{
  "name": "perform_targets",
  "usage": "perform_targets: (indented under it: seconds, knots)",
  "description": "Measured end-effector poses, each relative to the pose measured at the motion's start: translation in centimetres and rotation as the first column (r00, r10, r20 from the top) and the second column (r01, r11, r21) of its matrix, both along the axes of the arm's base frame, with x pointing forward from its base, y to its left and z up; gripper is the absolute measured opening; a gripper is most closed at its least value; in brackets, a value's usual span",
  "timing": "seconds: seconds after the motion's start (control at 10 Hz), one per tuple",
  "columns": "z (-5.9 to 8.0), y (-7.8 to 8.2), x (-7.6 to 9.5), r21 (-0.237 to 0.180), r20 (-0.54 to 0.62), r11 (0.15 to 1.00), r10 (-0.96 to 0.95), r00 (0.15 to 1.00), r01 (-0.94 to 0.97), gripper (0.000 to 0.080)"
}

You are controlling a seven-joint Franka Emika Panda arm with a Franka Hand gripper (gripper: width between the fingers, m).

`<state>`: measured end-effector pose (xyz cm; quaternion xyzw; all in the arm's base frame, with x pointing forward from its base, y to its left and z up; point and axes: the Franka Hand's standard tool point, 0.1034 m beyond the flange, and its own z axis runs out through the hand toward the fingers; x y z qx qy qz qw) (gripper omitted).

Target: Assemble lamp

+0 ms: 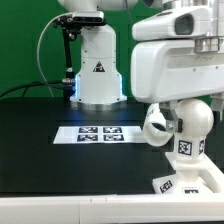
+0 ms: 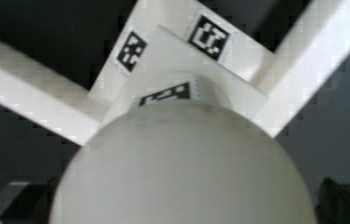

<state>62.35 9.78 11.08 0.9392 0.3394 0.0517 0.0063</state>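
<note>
The bulb (image 2: 181, 165) fills the wrist view, apparently grasped by the pincer, its fingers at either side, above the base block (image 2: 172, 60) on the counter (image 1: 40, 140). Seating is unconfirmed; no shade is visible.

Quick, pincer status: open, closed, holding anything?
Pincer: fingers wide apart; a firm grip cannot be told. Its fingers are visible at either side of the bulb; the wrist view is filled by the round bulb, with the tagged base block beyond it.

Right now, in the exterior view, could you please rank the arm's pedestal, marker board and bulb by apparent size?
1. arm's pedestal
2. marker board
3. bulb, though nearer the camera, so inflated
</note>
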Motion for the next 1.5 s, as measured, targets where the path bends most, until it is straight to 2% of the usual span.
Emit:
perform_targets:
  seconds: [0.2, 0.4, 0.5, 0.8, 0.9, 1.0, 1.2, 1.5]
  knots:
    - [0.1, -0.6, 0.1, -0.034, -0.003, 0.974, 0.226, 0.974, -0.226, 0.0699]
    - [0.0, -0.6, 0.1, -0.029, -0.004, 0.982, 0.186, 0.982, -0.186, 0.0699]
    - [0.0, -0.6, 0.1, -0.027, -0.003, 0.985, 0.171, 0.985, -0.171, 0.0585]
    - [0.0, -0.6, 0.2, -0.006, 0.000, 1.000, -0.019, 1.000, 0.019, 0.0574]
    - [0.2, -0.5, 0.6, 0.023, 0.027, 0.979, -0.202, 0.979, 0.201, 0.0575]
    - [0.2, -0.6, 0.8, 0.049, 0.036, 0.941, -0.337, 0.941, 0.335, 0.0575]
    - [0.4, -0.8, 1.3, 0.113, 0.037, 0.786, -0.614, 0.788, 0.607, 0.0575]
    - [0.4, -1.1, 1.4, 0.144, 0.005, 0.639, -0.764, 0.645, 0.756, 0.0576]
